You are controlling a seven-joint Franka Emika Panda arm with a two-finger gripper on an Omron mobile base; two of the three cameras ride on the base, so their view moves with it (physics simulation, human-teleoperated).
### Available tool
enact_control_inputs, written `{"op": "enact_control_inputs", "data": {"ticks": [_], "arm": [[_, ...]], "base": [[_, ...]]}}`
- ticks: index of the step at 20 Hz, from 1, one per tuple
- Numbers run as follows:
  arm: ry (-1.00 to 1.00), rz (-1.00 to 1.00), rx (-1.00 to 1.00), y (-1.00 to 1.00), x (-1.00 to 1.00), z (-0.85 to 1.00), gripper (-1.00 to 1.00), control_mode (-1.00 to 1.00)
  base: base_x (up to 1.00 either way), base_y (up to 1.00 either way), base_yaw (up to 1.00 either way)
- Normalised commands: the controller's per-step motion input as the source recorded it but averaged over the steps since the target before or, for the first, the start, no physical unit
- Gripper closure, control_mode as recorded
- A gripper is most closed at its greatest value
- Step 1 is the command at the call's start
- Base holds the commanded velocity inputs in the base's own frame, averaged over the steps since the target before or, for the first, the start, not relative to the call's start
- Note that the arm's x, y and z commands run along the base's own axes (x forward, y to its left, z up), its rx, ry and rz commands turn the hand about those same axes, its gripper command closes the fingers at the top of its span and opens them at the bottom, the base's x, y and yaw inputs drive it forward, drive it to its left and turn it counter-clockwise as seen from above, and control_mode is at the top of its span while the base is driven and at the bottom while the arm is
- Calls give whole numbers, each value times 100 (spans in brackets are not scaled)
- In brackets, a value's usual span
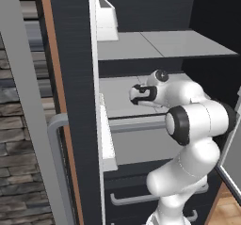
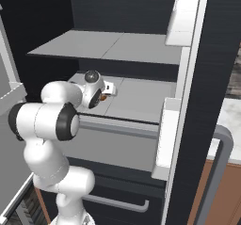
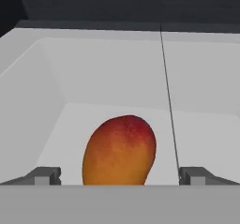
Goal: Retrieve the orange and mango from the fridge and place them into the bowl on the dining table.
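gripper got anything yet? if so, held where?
Nothing held. The gripper is open, its fingers standing either side of the mango on the fridge shelf, not closed on it.

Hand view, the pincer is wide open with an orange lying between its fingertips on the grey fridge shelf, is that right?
Not quite. The fruit between the open pincer's fingertips is the mango, an oval with a red blush, not an orange. The hand view shows it lying on the grey shelf of the fridge.
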Motion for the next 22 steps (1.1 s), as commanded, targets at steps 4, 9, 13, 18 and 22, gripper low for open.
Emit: {"op": "enact_control_inputs", "data": {"ticks": [4, 9, 13, 18, 22], "arm": [[0, 0, 0, 0, 28, -11, -100, -100], [0, 0, 0, 0, 12, -16, -100, -100], [2, 0, 0, 0, 12, -19, -100, -100], [3, 0, 0, 0, 15, -25, -100, -100], [5, 0, 0, 0, 16, -33, -100, -100]], "base": [[0, 0, 0], [0, 0, 0], [0, 0, 0], [0, 0, 0], [0, 0, 0]]}}
